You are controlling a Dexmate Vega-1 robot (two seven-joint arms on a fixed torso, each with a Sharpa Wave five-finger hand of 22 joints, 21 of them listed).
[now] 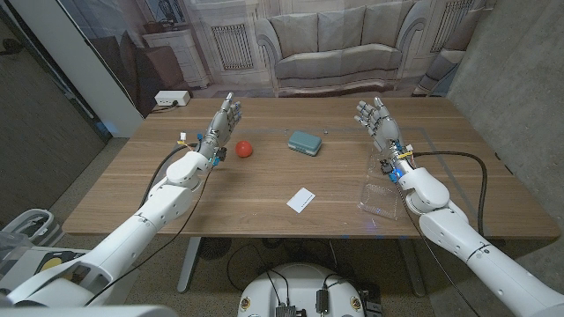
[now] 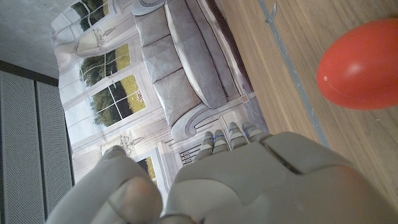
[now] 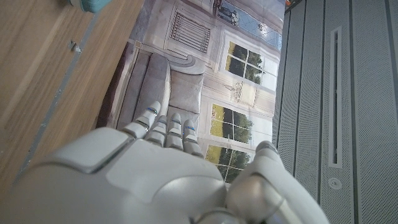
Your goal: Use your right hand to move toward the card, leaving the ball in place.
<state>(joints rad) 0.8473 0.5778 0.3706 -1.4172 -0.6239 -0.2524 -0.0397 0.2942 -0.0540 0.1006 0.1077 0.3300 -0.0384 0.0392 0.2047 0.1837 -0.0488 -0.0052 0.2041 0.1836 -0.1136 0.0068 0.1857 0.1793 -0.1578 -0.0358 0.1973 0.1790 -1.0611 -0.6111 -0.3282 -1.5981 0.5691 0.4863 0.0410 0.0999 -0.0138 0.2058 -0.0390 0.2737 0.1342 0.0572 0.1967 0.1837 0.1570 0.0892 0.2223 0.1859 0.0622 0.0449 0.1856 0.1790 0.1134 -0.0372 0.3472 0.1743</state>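
Well apart, right hand (image 1: 377, 121) and card (image 1: 300, 200).

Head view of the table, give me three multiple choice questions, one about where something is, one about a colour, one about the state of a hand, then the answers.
1. Where does the small white rectangular card lie?
A. near the table's front edge, between the arms
B. on top of the teal case
C. under the left hand

2. What colour is the small round ball?
A. blue
B. red
C. yellow

3. What is the right hand doing?
A. gripping the card
B. holding the ball
C. holding nothing, fingers apart

Answers: 1 A, the card sits alone on bare wood; 2 B, it shows red beside the left hand; 3 C, its fingers are spread, nothing in them.
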